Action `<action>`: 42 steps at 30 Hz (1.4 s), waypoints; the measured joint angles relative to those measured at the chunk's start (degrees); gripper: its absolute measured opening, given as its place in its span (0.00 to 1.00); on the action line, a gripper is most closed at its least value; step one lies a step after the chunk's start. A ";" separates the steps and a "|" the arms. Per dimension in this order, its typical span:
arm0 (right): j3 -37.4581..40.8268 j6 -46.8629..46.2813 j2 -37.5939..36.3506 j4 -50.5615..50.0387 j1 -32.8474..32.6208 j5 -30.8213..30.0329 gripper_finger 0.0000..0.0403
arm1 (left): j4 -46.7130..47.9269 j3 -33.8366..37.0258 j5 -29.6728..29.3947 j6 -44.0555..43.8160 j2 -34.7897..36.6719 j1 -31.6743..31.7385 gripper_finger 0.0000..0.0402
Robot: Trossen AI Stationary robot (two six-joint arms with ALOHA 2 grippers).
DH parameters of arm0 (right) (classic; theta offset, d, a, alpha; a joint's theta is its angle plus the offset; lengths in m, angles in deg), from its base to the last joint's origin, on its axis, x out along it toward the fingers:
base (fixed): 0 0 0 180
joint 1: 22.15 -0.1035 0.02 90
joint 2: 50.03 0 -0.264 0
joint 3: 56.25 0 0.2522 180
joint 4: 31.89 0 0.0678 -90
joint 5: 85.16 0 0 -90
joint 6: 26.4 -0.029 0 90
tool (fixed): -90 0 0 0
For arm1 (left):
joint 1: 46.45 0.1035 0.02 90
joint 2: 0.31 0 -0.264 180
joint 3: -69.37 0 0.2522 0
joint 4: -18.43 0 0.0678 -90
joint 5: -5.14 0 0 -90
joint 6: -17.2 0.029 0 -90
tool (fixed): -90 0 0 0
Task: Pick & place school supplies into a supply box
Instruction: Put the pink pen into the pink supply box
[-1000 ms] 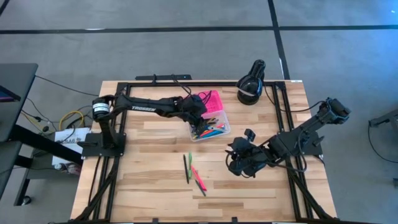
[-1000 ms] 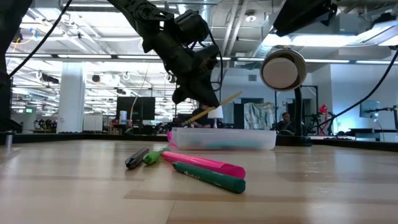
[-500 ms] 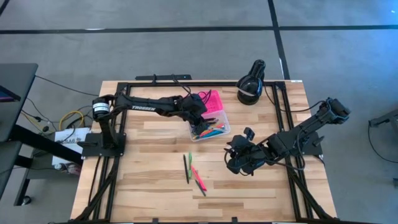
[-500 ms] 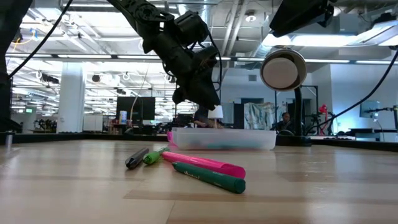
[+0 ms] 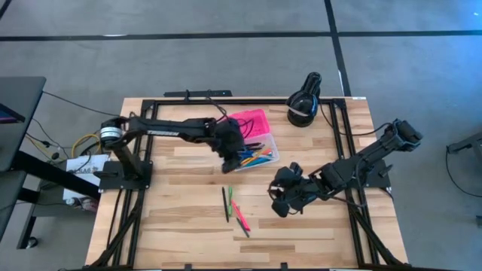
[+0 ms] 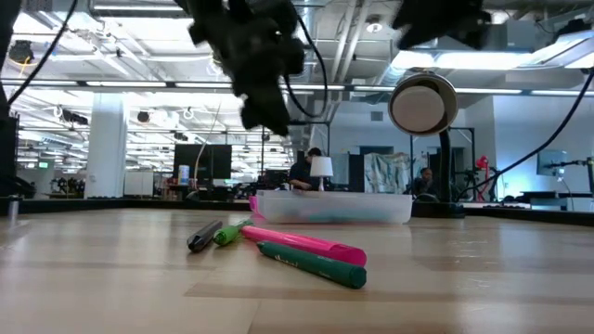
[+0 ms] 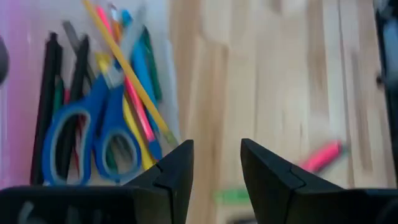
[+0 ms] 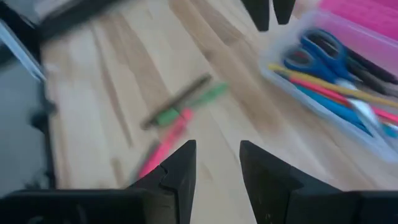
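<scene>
The supply box has a clear base (image 5: 260,156) and an open pink lid (image 5: 252,120), and stands at the table's far middle. In it lie blue scissors (image 7: 87,137), a yellow pencil (image 7: 127,68) and other pens. Several pens lie on the wood nearer the front: a dark one (image 6: 204,237), a light green one (image 6: 225,235), a pink one (image 6: 302,243) and a green one (image 6: 316,264). My left gripper (image 5: 228,159) hangs open and holds nothing above the base's near-left corner. My right gripper (image 5: 275,205) is open and holds nothing, to the right of the loose pens (image 8: 177,115).
A black lamp (image 5: 303,102) stands at the far edge, right of the box. A black frame (image 5: 226,100) runs round the table's edges. Bare wood lies left of the loose pens and along the near edge.
My left gripper has opened and let go of the yellow pencil, which has dropped from a slant above the box into it. The gripper has then risen and drawn toward the table's left. My right gripper has crept a little toward the loose pens.
</scene>
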 joint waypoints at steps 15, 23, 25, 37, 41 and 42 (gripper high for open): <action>-0.10 2.56 16.10 30.78 5.45 9.88 0.29 | 11.92 15.06 -11.74 5.52 23.13 -6.54 0.31; -3.74 -2.89 23.16 29.05 6.99 13.31 0.29 | 8.79 31.05 -11.95 -2.77 38.71 -7.37 0.31; -5.80 -2.89 25.87 28.24 7.04 13.33 0.29 | 8.45 34.10 -11.82 -4.69 42.62 -7.84 0.31; -19.59 -2.91 36.38 11.32 7.01 15.07 0.29 | 8.06 40.62 -16.05 -10.06 58.61 -9.11 0.31; -20.55 -3.49 37.32 10.33 7.04 16.82 0.29 | 7.83 40.65 -17.31 -10.06 60.54 -9.11 0.31; -20.65 -4.26 37.27 10.33 7.04 16.82 0.29 | 7.75 40.65 -17.66 -10.04 60.91 -9.11 0.31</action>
